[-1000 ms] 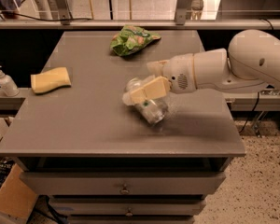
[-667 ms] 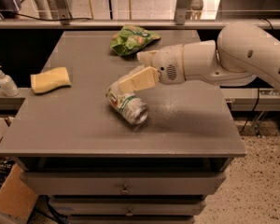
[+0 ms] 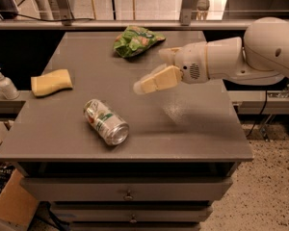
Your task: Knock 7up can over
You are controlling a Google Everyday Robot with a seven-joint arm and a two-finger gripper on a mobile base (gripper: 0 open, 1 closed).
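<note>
The arm (image 3: 260, 52) has a smooth white shell, a bulbous rounded joint and a small perforated vent on the wrist housing. The gripper (image 3: 154, 79), cream-tan, hangs above the middle of the grey table (image 3: 197, 129).

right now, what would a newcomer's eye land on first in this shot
The 7up can lies on its side near the front left of the grey table, one shiny end turned toward the front edge. The robot's claw hovers over the middle of the table, apart from the can and up to its right. A green snack bag sits at the far edge and a yellow sponge at the left.
</note>
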